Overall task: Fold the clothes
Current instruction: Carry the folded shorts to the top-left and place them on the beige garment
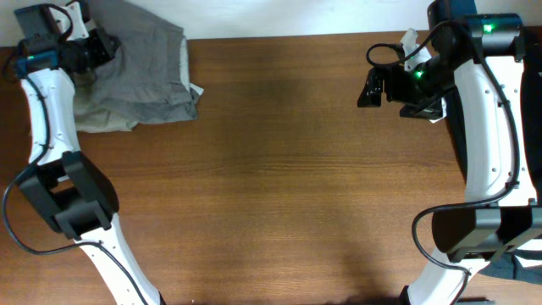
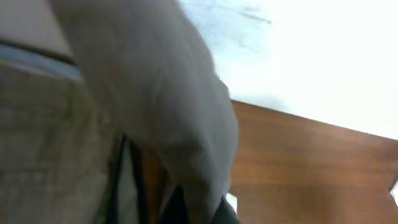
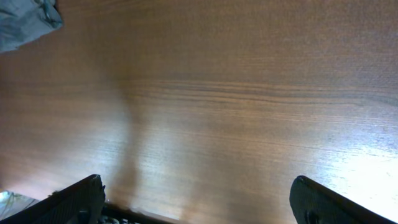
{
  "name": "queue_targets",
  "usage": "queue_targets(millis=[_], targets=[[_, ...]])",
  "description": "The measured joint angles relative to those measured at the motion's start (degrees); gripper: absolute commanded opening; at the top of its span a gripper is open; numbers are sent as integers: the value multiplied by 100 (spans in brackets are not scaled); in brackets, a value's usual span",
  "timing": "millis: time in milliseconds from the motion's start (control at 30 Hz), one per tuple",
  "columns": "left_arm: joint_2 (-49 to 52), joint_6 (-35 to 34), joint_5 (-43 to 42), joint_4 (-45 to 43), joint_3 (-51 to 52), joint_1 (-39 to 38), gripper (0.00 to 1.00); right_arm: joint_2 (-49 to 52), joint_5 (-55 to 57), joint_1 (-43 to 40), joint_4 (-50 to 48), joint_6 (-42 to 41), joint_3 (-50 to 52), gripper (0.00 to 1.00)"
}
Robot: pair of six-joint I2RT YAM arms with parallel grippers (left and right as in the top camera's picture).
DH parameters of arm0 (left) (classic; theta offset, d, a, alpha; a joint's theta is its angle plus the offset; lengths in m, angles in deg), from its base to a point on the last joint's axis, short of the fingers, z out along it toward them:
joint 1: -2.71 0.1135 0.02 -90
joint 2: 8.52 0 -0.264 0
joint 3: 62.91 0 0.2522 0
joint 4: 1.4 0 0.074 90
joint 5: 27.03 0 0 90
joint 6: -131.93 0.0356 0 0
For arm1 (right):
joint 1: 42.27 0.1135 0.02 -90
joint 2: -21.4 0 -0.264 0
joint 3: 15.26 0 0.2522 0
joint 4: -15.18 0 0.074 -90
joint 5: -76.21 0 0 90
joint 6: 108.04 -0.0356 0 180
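A brown wood-grain table (image 1: 279, 169) spans the view

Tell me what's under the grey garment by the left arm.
The grey garment is held up by the left gripper, over a paler cloth showing at its edge. Anything else beneath is covered.

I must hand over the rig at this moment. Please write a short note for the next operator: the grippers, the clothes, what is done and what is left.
Left gripper: at the grey garment. Its wrist view shows blurred cloth and some of the table; the gripper is shut on the cloth.
Right gripper: open, empty, above bare table on the right side.
Clothes: one grey garment and a paler one under it in view, crumpled at the table's far-left corner.
Done: no tidy fold visible.
Left: probably pull each to the middle, flatten it, then fold.
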Motion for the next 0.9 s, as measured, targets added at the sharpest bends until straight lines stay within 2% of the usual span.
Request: queue_targets(millis=[233,400,567,900], targets=[[0,68,0,223,-179,385,1,0,46,0,0,2,0,99],[0,643,39,236,-210,393,1,0,50,0,0,-2,0,99],[0,1233,994,129,-278,391,1,0,68,0,0,2,0,99],[0,1766,2175,-719,-278,391,2,0,280,4,0,4,323,99]])
